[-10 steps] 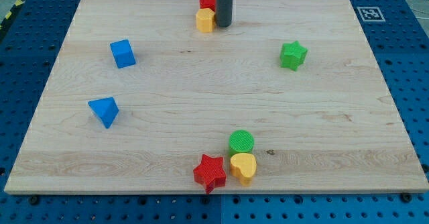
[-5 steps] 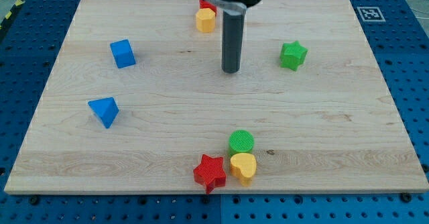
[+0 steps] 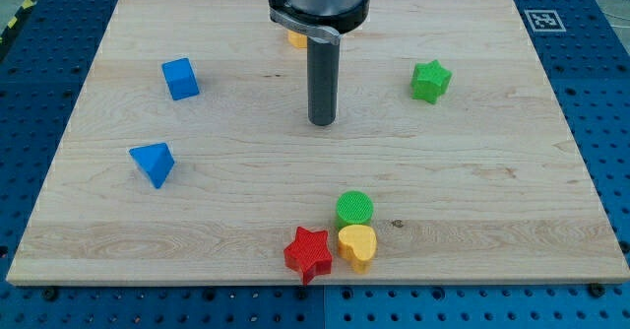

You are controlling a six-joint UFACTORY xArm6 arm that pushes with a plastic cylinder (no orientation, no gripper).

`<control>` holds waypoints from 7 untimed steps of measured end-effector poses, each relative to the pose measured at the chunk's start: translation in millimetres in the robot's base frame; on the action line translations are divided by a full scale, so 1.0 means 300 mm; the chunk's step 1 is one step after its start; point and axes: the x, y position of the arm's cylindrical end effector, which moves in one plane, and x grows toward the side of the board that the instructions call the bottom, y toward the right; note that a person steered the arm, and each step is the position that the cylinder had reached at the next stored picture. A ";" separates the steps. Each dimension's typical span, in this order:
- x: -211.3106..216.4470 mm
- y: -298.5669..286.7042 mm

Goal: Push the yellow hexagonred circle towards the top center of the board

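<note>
My tip (image 3: pixel 322 122) rests near the middle of the board, well below the top edge. The yellow hexagon (image 3: pixel 296 41) shows only as a small sliver at the view's top centre, mostly hidden behind my arm's body. The red circle is fully hidden behind the arm. My tip stands apart from every block.
A blue cube (image 3: pixel 180 78) and a blue triangle (image 3: pixel 153 162) lie at the view's left. A green star (image 3: pixel 430 80) lies at the right. A green circle (image 3: pixel 354 208), a yellow heart (image 3: pixel 357 245) and a red star (image 3: pixel 308 253) cluster at the bottom centre.
My tip has moved from beside the yellow hexagon at the top down toward the board's middle, then slightly left. The arm now covers the red circle and most of the hexagon.
</note>
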 end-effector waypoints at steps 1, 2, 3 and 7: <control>0.000 -0.016; 0.000 -0.030; 0.000 -0.042; 0.000 -0.062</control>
